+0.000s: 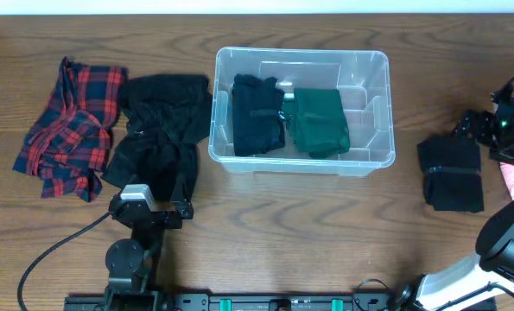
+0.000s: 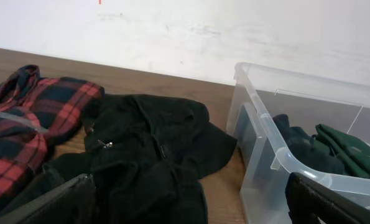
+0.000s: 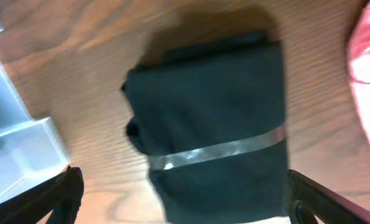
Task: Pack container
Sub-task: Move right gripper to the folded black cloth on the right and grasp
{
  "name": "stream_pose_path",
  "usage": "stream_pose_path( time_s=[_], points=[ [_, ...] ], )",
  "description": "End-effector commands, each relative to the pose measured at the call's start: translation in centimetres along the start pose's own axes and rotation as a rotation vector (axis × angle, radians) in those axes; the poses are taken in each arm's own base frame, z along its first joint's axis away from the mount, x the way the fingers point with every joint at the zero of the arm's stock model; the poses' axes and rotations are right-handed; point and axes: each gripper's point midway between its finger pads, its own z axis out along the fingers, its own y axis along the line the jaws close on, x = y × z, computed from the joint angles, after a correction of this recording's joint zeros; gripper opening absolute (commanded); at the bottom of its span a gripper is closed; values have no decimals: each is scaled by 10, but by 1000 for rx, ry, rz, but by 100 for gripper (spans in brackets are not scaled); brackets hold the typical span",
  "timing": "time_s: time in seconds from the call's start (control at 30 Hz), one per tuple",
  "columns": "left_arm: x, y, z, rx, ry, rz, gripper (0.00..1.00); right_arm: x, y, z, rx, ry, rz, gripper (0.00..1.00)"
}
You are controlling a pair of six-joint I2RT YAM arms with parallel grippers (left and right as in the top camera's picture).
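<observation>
The container (image 1: 300, 53) stands in the middle of the desk (image 1: 308, 233), toward the far edge. It holds a black cloth (image 1: 257, 117) and a green cloth (image 1: 320, 121), and its right part looks free. The right pincer (image 3: 185, 205) is wide open above a folded black bundle (image 3: 216, 124) near the right edge, so probably this bundle goes in next. The pincer should descend straight and close across the clear band (image 3: 222, 151), so the fold holds. It should avoid the pink cloth (image 3: 365, 81) beside the bundle, then lift over the rim. The left pincer (image 2: 191, 208) is also wide and holds nothing.
</observation>
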Motion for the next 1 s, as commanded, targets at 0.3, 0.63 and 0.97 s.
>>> stream_pose_path(
  time_s=[0.3,0.63,0.97],
  points=[
    [16,7,1,-30,50,5,98,14,-40,44,28,-30,-61,99],
    [16,7,1,-30,50,5,98,27,-44,69,-18,-44,-38,98],
    [16,7,1,-30,50,5,98,44,-38,97,-76,-44,6,82]
  ],
)
